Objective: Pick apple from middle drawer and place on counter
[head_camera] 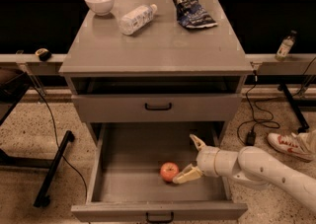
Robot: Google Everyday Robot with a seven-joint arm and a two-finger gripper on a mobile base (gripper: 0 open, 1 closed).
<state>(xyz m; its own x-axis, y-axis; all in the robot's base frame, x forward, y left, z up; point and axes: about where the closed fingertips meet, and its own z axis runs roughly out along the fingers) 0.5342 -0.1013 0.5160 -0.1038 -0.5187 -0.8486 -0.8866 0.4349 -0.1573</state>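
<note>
The red apple point(169, 171) lies on the floor of the pulled-out middle drawer point(113, 168), right of centre. My gripper point(190, 160) reaches into the drawer from the right on a white arm. Its two cream fingers are spread open; the lower finger point(186, 175) lies just right of the apple, nearly touching it, and the upper finger point(197, 142) stands farther back. The apple is not between them. The grey counter point(158, 40) is the cabinet's top.
On the counter stand a white bowl point(99, 2), a lying plastic bottle point(137, 18) and a dark chip bag point(190, 7). A shut drawer point(158, 107) sits above the open one. A small bottle point(285, 46) stands on a ledge at right. A shoe point(291, 145) and cables lie on the floor.
</note>
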